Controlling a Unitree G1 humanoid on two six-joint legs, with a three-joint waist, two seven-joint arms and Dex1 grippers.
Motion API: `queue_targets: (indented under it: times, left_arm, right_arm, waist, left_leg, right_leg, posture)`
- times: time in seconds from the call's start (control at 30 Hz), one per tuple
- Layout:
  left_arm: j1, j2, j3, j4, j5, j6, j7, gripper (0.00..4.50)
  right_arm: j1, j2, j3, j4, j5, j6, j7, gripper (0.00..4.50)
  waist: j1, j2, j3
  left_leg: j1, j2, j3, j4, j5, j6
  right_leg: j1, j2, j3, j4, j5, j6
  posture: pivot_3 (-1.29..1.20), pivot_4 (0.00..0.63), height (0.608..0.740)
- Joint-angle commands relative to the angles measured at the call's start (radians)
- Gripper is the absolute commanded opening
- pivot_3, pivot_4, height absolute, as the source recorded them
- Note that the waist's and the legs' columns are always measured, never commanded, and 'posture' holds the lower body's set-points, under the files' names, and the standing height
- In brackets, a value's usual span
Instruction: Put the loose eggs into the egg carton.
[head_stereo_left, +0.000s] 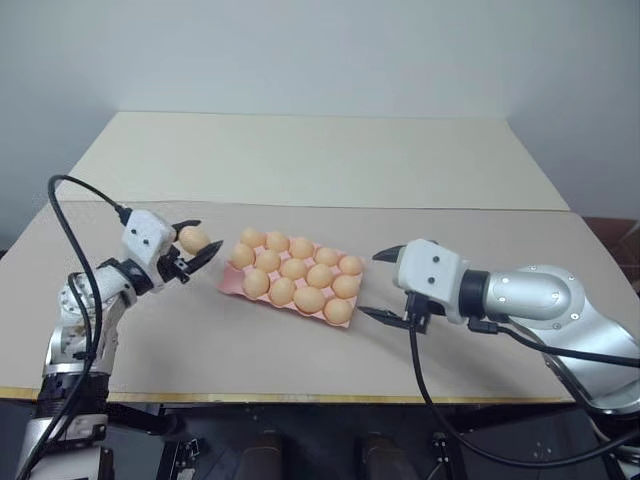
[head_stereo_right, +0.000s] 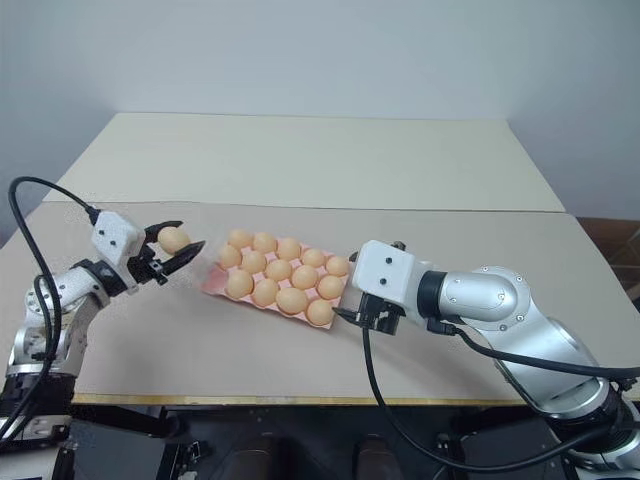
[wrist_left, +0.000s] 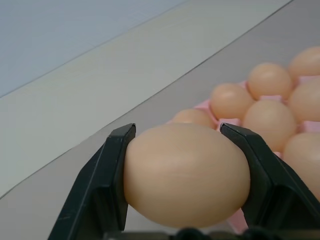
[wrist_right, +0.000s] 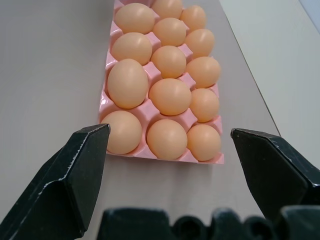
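My left gripper (head_stereo_left: 205, 240) is shut on one tan-orange egg (head_stereo_left: 193, 239), which it holds clear of the table just left of the egg carton (head_stereo_left: 230, 286). In the left wrist view the egg (wrist_left: 186, 175) sits squarely between both black fingers (wrist_left: 112, 185). The pink carton holds several eggs (head_stereo_left: 293, 268) in three rows, and its near left corner cup looks bare. My right gripper (head_stereo_left: 372, 285) hovers open at the carton's right end with nothing between its fingers (wrist_right: 75, 175).
The carton lies on a beige table (head_stereo_left: 200, 340), whose front edge runs just below my arms. A second, paler table surface (head_stereo_left: 320, 160) adjoins it behind. Black cables trail from both wrists.
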Motion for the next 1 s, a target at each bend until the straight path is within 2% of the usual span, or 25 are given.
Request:
queue_targets:
  times: [0.03, 0.3, 0.5, 0.63, 0.8, 0.9, 1.0]
  left_arm:
    - [0.004, 0.022, -0.024, -0.052, -0.006, -0.029, -0.061, 2.51]
    - [0.006, 0.013, -0.053, -0.01, 0.037, -0.074, -0.065, 2.51]
    - [0.009, 0.01, -0.05, 0.009, 0.033, -0.097, -0.083, 4.44]
    - [0.006, -0.02, -0.02, -0.01, -0.029, -0.082, -0.078, 4.48]
    - [0.036, 0.018, -0.006, -0.053, -0.063, -0.068, -0.128, 4.48]
    - [0.071, 0.038, 0.024, -0.145, -0.149, 0.01, -0.152, 4.48]
    - [0.157, 0.097, 0.053, -0.278, -0.233, 0.089, -0.222, 4.48]
  right_arm:
    - [-0.004, -0.005, -0.017, -0.027, -0.013, -0.01, -0.01, 4.5]
    - [0.018, -0.006, -0.023, -0.044, -0.02, -0.01, -0.017, 4.5]
    - [0.016, -0.001, -0.017, -0.042, -0.025, -0.011, -0.02, 4.5]
    - [0.018, 0.0, -0.017, -0.038, -0.029, -0.017, -0.019, 4.5]
    - [0.02, 0.005, -0.018, -0.034, -0.035, -0.022, -0.016, 4.5]
    - [0.02, 0.006, -0.021, -0.032, -0.036, -0.026, -0.012, 4.5]
    - [0.019, -0.002, -0.031, -0.025, -0.034, -0.032, -0.002, 4.5]
  waist:
    - [0.0, 0.0, 0.0]
    - [-0.004, 0.0, 0.0]
    - [-0.005, 0.0, 0.0]
    - [-0.004, 0.0, 0.0]
    - [-0.007, 0.0, 0.0]
    - [-0.009, 0.0, 0.0]
    - [-0.011, 0.0, 0.0]
  left_leg:
    - [0.0, 0.0, 0.0, 0.0, 0.0, 0.0]
    - [-0.001, 0.0, 0.0, 0.0, 0.0, 0.0]
    - [0.0, 0.0, 0.0, 0.0, 0.0, 0.0]
    - [-0.001, 0.0, 0.0, 0.0, 0.0, 0.0]
    - [-0.001, 0.0, 0.0, 0.001, 0.0, 0.0]
    - [-0.001, 0.001, 0.0, 0.001, 0.0, 0.0]
    - [-0.001, 0.002, 0.0, 0.001, 0.0, 0.0]
  right_leg:
    - [0.0, 0.0, 0.0, 0.0, 0.0, 0.0]
    - [-0.001, 0.001, 0.0, 0.0, 0.0, 0.0]
    - [-0.001, 0.001, 0.0, 0.0, 0.0, 0.0]
    - [0.0, 0.001, 0.0, 0.0, 0.0, 0.0]
    - [-0.001, 0.001, 0.0, 0.0, 0.0, 0.0]
    - [-0.001, 0.002, 0.0, 0.0, 0.0, 0.0]
    - [-0.001, 0.002, 0.0, 0.0, 0.0, 0.0]
  posture:
    - [0.0, 0.15, 0.74]
    - [0.0, 0.15, 0.74]
    - [0.0, 0.15, 0.74]
    - [0.0, 0.15, 0.74]
    - [0.0, 0.15, 0.74]
    - [0.0, 0.15, 0.74]
    - [0.0, 0.15, 0.74]
